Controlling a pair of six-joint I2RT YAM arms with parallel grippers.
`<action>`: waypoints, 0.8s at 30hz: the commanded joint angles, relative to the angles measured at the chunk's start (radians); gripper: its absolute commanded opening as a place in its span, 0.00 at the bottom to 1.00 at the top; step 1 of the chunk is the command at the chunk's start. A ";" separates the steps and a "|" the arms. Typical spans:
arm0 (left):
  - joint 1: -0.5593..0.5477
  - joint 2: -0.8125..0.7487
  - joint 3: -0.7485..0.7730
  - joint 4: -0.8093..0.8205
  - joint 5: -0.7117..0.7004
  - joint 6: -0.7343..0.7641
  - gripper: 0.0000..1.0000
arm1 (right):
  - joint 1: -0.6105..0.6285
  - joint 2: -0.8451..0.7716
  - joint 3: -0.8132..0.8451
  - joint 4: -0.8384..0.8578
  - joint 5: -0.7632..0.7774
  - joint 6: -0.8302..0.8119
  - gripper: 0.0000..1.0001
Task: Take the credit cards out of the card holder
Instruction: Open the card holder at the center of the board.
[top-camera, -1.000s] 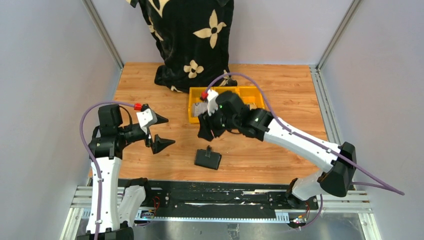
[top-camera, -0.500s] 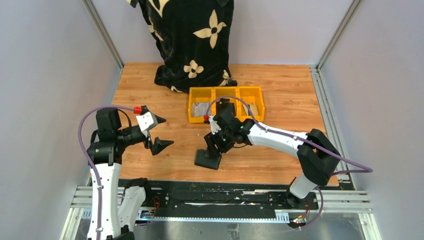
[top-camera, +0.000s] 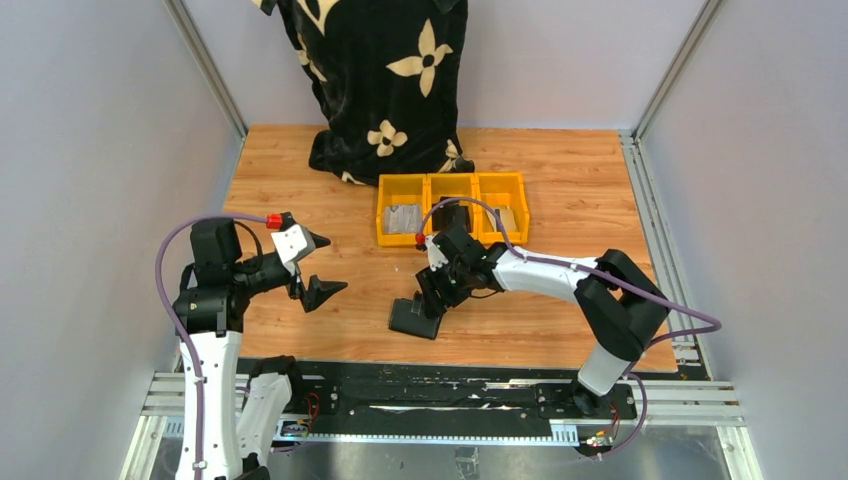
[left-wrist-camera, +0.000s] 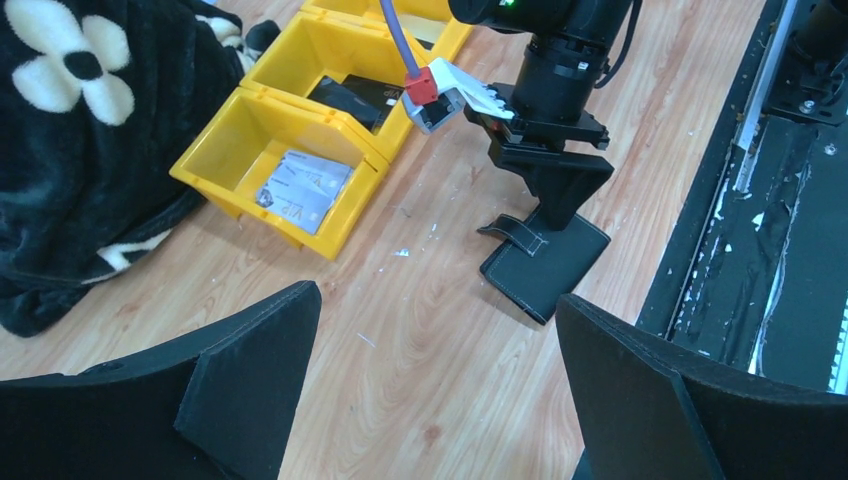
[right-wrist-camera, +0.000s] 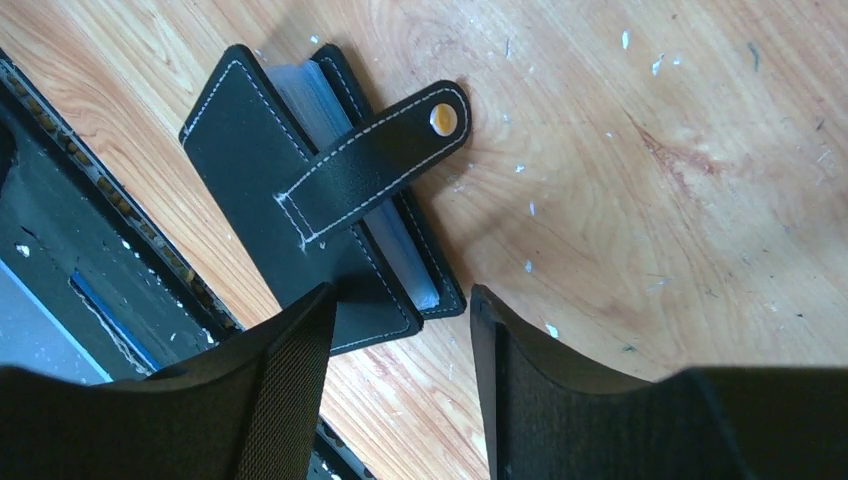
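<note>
Right hand (top-camera: 429, 299) lower now, just over the card holder (top-camera: 412, 320) (fingers partly apart, empty).

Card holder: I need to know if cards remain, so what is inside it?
The card holder lies folded; only grey-blue sleeve edges show between its covers. Whatever sits in them is hidden by the top cover.

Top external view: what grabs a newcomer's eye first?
Black cloth with cream flowers at the back, with yellow bins in front of it. Nearer, the right gripper hangs open over the folded black card holder, its tab unfastened; the left gripper is open to the left.
</note>
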 joint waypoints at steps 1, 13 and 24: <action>0.004 -0.015 0.017 0.008 0.001 -0.006 1.00 | -0.019 -0.010 -0.029 0.061 -0.063 0.012 0.54; 0.004 -0.016 0.014 0.007 -0.041 0.006 1.00 | -0.021 -0.040 -0.094 0.163 -0.259 0.093 0.23; 0.004 -0.026 0.044 0.005 -0.053 -0.041 1.00 | -0.020 -0.091 -0.058 0.242 -0.289 0.297 0.00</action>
